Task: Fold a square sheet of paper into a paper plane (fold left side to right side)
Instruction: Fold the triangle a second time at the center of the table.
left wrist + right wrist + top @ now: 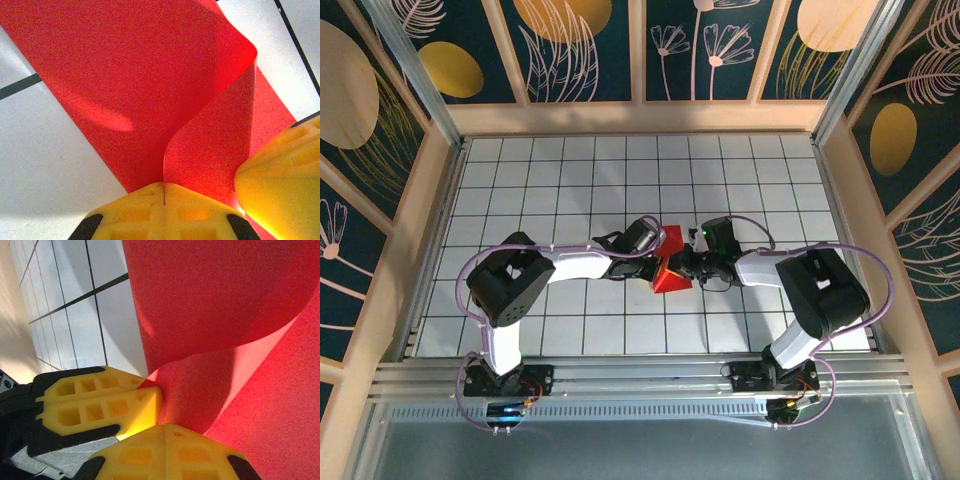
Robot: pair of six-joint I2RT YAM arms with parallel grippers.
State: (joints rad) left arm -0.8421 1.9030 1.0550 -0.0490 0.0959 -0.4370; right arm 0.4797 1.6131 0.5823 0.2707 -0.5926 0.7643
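Note:
The square sheet of paper (672,272) lies bright red at the table's centre, with one side lifted and curling over. In the left wrist view the paper (150,75) rises as a curved flap, and its edge runs into the closed seam of my left gripper (164,184), which is shut on it. My right gripper (165,426) is shut, with its tip against the paper (225,300) at the flap's base; no edge shows in its seam. The two grippers nearly touch: left gripper (660,255), right gripper (692,264). The left fingers (100,405) pinch the flap's corner.
The white gridded table (570,180) lies all around the sheet. Patterned walls with a metal frame (440,120) box it in. The right fingers (285,185) crowd the lower right of the left wrist view.

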